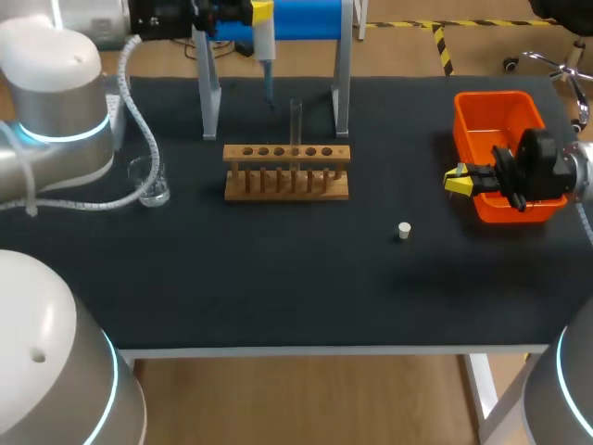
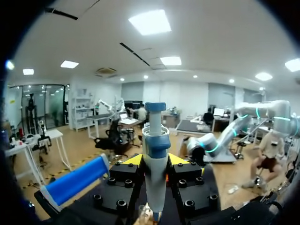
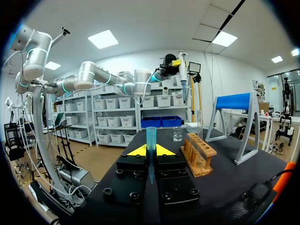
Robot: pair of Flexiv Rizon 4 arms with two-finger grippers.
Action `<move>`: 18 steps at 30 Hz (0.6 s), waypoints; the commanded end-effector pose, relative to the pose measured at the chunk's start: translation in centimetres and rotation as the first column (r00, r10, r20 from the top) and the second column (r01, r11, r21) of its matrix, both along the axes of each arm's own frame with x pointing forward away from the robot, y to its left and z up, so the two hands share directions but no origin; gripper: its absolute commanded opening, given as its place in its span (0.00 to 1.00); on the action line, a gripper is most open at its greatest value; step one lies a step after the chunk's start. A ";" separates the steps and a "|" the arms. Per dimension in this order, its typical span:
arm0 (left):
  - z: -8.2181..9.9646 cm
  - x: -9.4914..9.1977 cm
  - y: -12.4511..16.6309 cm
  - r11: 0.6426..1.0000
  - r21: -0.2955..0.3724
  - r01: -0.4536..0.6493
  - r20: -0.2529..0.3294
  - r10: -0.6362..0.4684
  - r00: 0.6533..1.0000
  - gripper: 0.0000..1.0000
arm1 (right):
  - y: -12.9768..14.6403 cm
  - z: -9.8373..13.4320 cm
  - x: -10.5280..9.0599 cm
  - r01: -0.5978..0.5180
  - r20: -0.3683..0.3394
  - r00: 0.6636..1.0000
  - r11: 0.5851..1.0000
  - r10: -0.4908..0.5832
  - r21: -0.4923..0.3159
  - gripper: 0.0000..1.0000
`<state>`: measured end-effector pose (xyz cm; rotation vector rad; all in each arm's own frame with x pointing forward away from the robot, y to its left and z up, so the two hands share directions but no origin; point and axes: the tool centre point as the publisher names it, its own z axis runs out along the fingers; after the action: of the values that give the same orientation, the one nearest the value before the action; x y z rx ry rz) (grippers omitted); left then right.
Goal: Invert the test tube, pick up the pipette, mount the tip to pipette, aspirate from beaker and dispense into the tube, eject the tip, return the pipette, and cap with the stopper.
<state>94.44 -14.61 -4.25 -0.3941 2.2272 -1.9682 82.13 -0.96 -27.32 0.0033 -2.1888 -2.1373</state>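
Well apart: pipette up by the stand, tip over near the bin

The left fingers [image 2: 132, 160] are clamped on the pipette [image 2: 154, 154], one yellow pad on each side of its white and blue body. In the head view it hangs high at the back of the tabletop [image 1: 278, 287], between the grey legs of the blue stand [image 1: 301, 19]. Its narrow end points down, behind the wooden rack [image 1: 287, 171].

The right fingers [image 3: 137, 151] are pinched together on a blue pipette tip [image 3: 151, 138]. The tip stands up between the two yellow pads, with its wider end above them. In the head view these fingers sit just beside the near left corner of the orange bin [image 1: 500, 111].

The test tube [image 1: 296, 125] stands upright in a hole of the rack, right of its middle. The beaker [image 1: 153, 185] sits on the tabletop left of the rack, close to the left arm's cable. The white stopper [image 1: 404, 230] lies alone on the tabletop in front of and to the right of the rack, apart from both sets of fingers.
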 end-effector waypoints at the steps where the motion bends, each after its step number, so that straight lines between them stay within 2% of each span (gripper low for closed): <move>1: 0.5 0.2 0.4 0.991 0.033 0.126 -0.040 -0.125 0.991 0.00 | -0.1 0.0 -0.1 -0.001 0.001 1.000 1.000 0.001 0.000 0.00; 18: 0.7 -0.1 0.4 0.991 0.031 0.129 -0.029 -0.128 0.991 0.00 | -0.1 0.0 -0.1 -0.001 0.001 1.000 1.000 0.001 0.000 0.00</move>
<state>94.32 -14.30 -3.83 -0.3002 2.3486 -1.9912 82.13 -0.96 -27.32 0.0033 -2.1888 -2.1373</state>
